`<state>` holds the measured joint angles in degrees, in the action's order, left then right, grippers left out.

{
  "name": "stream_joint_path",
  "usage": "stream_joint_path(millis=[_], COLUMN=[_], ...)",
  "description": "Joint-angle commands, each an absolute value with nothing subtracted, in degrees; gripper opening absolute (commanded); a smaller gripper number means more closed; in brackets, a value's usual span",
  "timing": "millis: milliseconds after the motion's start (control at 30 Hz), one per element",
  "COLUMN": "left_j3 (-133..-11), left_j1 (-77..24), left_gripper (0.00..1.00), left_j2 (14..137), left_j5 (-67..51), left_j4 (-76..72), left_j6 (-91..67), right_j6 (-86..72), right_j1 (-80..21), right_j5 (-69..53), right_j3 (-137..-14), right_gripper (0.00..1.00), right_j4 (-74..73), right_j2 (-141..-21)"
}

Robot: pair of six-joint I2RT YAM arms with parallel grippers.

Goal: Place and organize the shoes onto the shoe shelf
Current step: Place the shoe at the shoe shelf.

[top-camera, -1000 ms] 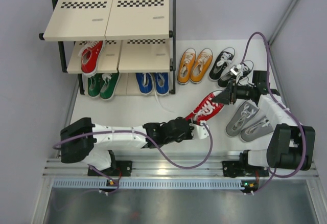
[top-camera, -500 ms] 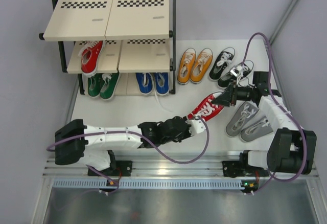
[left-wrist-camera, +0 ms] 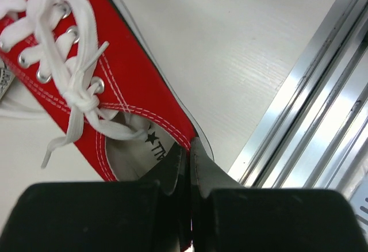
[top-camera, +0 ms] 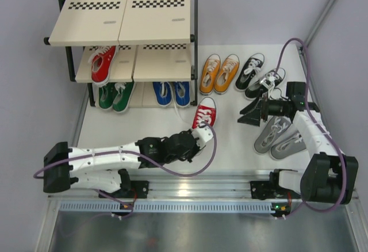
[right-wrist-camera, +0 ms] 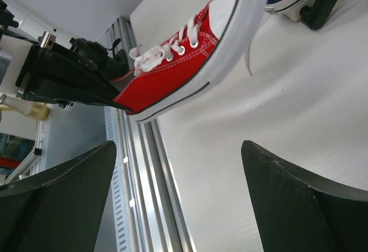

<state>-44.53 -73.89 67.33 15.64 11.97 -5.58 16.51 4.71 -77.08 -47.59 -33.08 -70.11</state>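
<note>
My left gripper is shut on the heel edge of a red shoe, toe pointing toward the shoe shelf. My right gripper stands open with nothing between its fingers, to the right of that shoe. On the shelf's middle board lies another red shoe; green shoes and blue shoes sit on the bottom tier. Orange shoes, black shoes and grey shoes lie on the table.
A metal rail runs along the table's near edge, close behind the held shoe's heel. Purple cables loop from both arms. Grey walls close in on both sides.
The right gripper let go of the red shoe and opened. The left arm pulled the shoe left and turned its toe toward the shelf.
</note>
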Motion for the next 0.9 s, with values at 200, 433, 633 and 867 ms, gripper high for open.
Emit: stream_joint_path(millis=[200, 433, 633, 867], left_j3=[-49.5, -60.3, -69.7, -79.3], left_j1=[-73.5, -73.6, -73.5, -63.8], left_gripper=[0.0, 0.0, 0.0, 0.0], left_j2=[54.2, 50.5, 52.4, 56.8], left_j5=[17.4, 18.9, 28.9, 28.2], left_j4=[22.1, 36.5, 42.4, 47.0], left_j6=[-8.4, -5.5, -2.7, 1.7], right_j6=[19.5, 20.9, 21.5, 21.9], right_j1=[11.7, 13.1, 13.2, 13.4], right_j5=[-77.2, -76.6, -76.3, -76.6], right_j3=[-50.3, -50.1, -50.1, -50.2], right_gripper=[0.96, 0.96, 0.96, 0.97], right_j4=[-34.3, -35.2, -35.5, -35.6], right_j2=[-67.3, -67.0, -66.9, -67.0])
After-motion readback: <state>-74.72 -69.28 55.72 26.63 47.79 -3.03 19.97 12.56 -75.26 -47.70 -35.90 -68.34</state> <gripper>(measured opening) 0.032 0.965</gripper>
